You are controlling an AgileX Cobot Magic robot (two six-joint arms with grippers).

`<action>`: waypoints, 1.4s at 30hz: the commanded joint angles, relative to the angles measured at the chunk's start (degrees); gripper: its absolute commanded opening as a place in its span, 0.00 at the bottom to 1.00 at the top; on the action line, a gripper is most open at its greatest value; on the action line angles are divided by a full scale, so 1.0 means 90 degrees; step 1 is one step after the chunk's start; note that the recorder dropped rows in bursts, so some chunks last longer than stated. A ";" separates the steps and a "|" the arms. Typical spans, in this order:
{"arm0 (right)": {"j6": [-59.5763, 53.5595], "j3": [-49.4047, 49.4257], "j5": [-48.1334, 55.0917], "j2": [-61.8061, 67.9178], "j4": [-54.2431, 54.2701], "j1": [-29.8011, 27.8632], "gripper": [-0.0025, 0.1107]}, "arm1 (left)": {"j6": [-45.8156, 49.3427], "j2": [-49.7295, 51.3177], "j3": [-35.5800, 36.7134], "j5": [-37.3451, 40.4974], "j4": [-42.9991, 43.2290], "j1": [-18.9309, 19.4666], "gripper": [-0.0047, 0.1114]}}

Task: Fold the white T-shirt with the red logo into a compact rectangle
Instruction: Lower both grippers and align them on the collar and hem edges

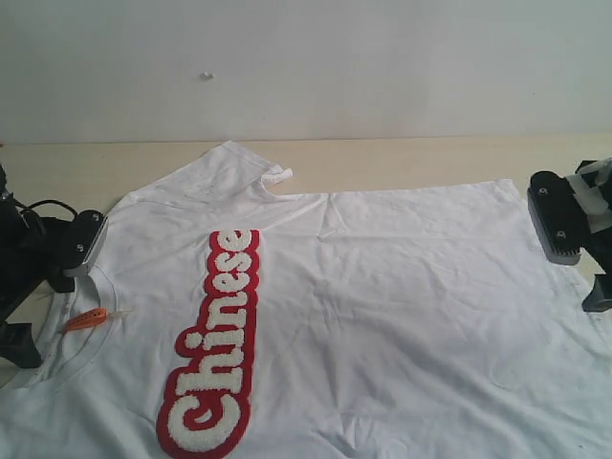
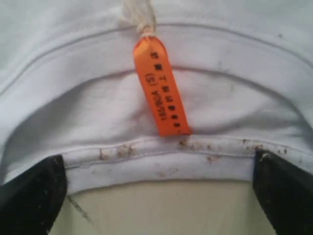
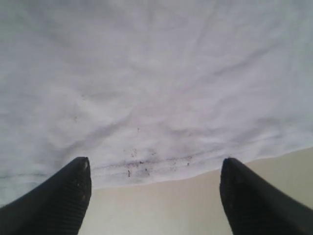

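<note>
Pale wooden surface [image 1: 382, 158] carries the white T-shirt [image 1: 382, 316], spread flat with its red logo [image 1: 215, 349] facing up. Left tool [image 2: 157, 171] gapes wide at the collar near the orange neck tag [image 2: 161, 88]; right tool [image 3: 155, 181] gapes at the hem. Neither grips anything.

The left gripper [image 2: 156, 198] has black, tapered fingertips [image 2: 32, 196] with a fine dotted texture, and the right gripper [image 3: 156, 196] matches. The exterior view shows blocky black fingers [image 1: 557, 222] edged in pale grey, small screws [image 1: 543, 191], a looping black cable [image 1: 43, 205] and a white fitting [image 1: 595, 184].
</note>
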 commanded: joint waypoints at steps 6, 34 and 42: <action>-0.0953 -0.0053 -0.0468 0.0378 0.0339 -0.0528 0.64 | -0.0007 0.0048 0.0008 -0.0025 -0.0223 -0.0035 0.95; -0.0588 -0.0038 -0.1132 0.0876 0.0462 -0.0513 0.95 | -0.0007 0.0048 0.0008 -0.0151 -0.0223 -0.0035 0.95; -0.0381 -0.0450 -0.0758 0.0950 0.0377 -0.0513 0.95 | -0.0007 0.0048 0.0008 -0.0123 -0.0223 -0.0035 0.95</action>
